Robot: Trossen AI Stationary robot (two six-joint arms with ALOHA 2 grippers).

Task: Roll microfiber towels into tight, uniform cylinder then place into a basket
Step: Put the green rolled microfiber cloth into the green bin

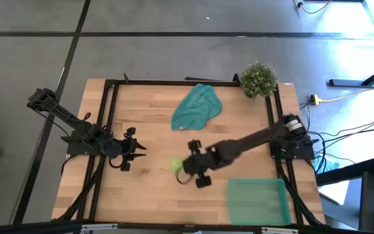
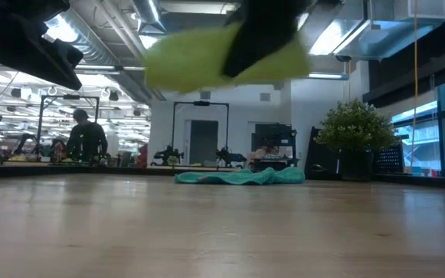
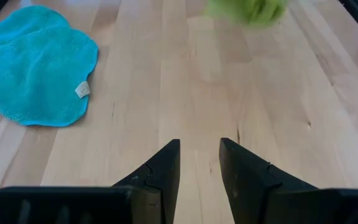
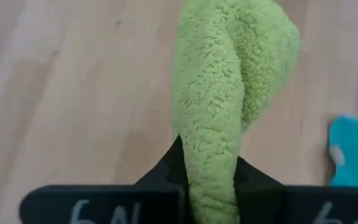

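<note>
Now mid-table: right gripper (image 1: 182, 170) clamped on lime green towel (image 4: 229, 106), lifted; left gripper (image 3: 199, 163) narrowly parted, empty, waiting left; teal towel (image 1: 197, 107) far.

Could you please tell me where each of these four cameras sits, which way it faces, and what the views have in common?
High view: overhead, looking straight down on the table, both arms, basket and plant.
Low view: at tabletop height, looking level across; the lime towel hangs overhead.
Left wrist view: past the left gripper, its fingers apart, toward the teal towel.
Right wrist view: past the right gripper, shut on the lime towel.
Every view shows the lime towel.
</note>
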